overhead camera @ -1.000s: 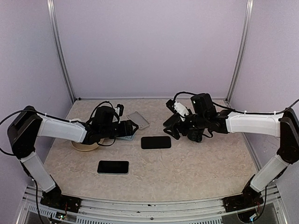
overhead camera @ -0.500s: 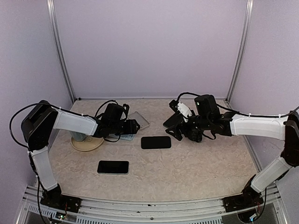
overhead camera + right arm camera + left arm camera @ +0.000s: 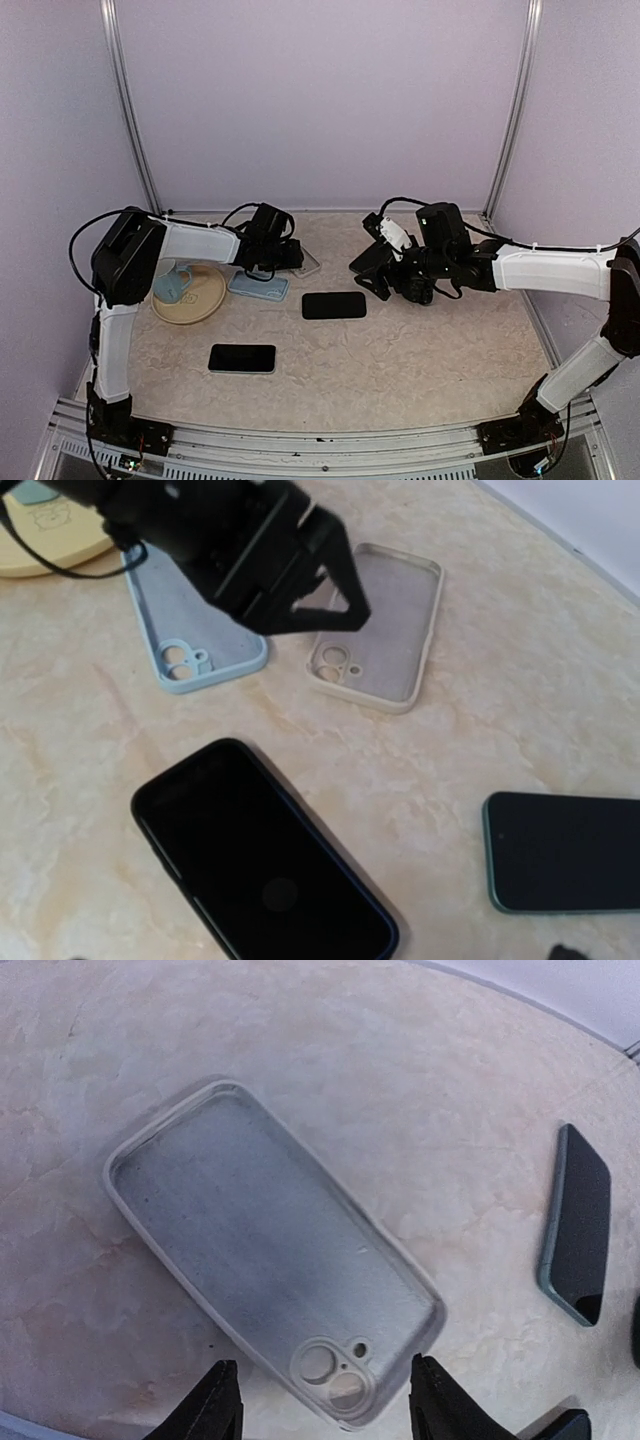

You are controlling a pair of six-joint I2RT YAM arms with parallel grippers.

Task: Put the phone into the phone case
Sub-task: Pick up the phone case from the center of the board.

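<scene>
Plainly, left pincer (image 3: 322,1385) is part open over the grey phone case (image 3: 250,1240), holding nothing.

Three phones and two empty cases, all lying flat and apart; no phone is in a case.
Grey case (image 3: 260,1250) lies open side up and set diagonally, with its camera cutout at one end. Blue case (image 3: 258,286) lies just beside it, also open side up, with a small gap between them. Black phone (image 3: 334,305) lies dark side up near mid-table, lengthwise left to right, close to both cases. Second phone (image 3: 242,358), dark with a pale edge, lies parallel to it, nearer the front and well apart from the cases.
</scene>
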